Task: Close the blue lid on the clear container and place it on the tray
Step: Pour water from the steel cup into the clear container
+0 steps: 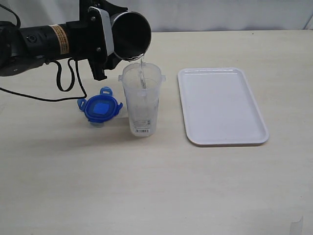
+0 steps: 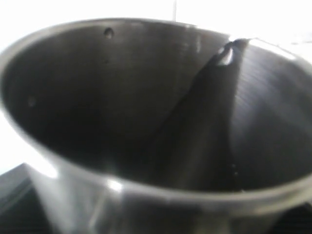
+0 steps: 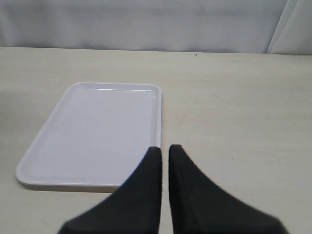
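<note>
Gripping a tilted metal cup (image 1: 130, 34), the left end effector (image 1: 103, 35) hangs just above the clear container (image 1: 142, 100), blue lid (image 1: 100, 109) beside it on the tabletop (image 1: 146, 191). Right end effector (image 3: 165, 157) closed by the tray (image 3: 92, 126); barcode sticker (image 1: 142, 130) unreadable.

**Exterior view.** Raised and set back from the bench (image 1: 146, 196). Looks down obliquely toward the pale wall (image 1: 220, 14) at 12 o'clock. Middle distance, with the whole work area in frame. The tray (image 1: 222, 105) lies at 3 o'clock of the clear container (image 1: 141, 105), and the grey metal cup (image 1: 129, 35) is above it.

**Left wrist view.** Extremely close, facing into the cup's open mouth, which fills the frame. Blurred.

**Right wrist view.** Low over the bench, facing along its own fingers (image 3: 141, 195) across the tray to the wall. The fingers are near and the tray is at middle distance.

**Shared.** Exterior and left wrist share the cup. Exterior and right wrist share the tray, bench and wall.
</note>
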Robot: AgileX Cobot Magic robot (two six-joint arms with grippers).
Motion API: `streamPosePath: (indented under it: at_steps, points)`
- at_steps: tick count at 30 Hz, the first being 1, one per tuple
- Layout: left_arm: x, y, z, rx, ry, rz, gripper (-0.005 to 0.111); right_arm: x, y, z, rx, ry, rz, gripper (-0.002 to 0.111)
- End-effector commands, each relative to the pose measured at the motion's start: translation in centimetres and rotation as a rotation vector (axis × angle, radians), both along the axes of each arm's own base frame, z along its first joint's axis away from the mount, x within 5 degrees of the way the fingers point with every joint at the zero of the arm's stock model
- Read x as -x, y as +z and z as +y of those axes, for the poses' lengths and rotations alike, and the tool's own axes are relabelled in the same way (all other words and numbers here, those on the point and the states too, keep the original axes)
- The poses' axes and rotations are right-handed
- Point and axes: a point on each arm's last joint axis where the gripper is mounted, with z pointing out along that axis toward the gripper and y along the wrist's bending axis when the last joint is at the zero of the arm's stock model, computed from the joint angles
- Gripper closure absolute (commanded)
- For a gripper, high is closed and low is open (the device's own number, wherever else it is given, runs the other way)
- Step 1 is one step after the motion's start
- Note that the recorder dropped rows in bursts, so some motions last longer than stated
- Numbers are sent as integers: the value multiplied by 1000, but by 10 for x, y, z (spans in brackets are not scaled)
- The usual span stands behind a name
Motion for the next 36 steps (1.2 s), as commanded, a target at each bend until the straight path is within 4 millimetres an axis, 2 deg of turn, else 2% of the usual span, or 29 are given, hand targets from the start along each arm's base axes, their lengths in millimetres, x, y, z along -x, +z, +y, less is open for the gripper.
streamPosePath:
  at_steps: [1, 13, 30, 36]
  points:
    - [0, 16, -1, 58, -6, -50, 107, 0, 0, 0, -2, -4, -7, 103]
    - [0, 16, -1, 74, 1, -31, 107, 0, 0, 0, -2, -4, -7, 103]
    - [0, 16, -1, 285, 82, 201, 107, 0, 0, 0, -2, -4, -7, 103]
    - [0, 14, 0, 220, 77, 155, 107, 0, 0, 0, -2, -4, -7, 103]
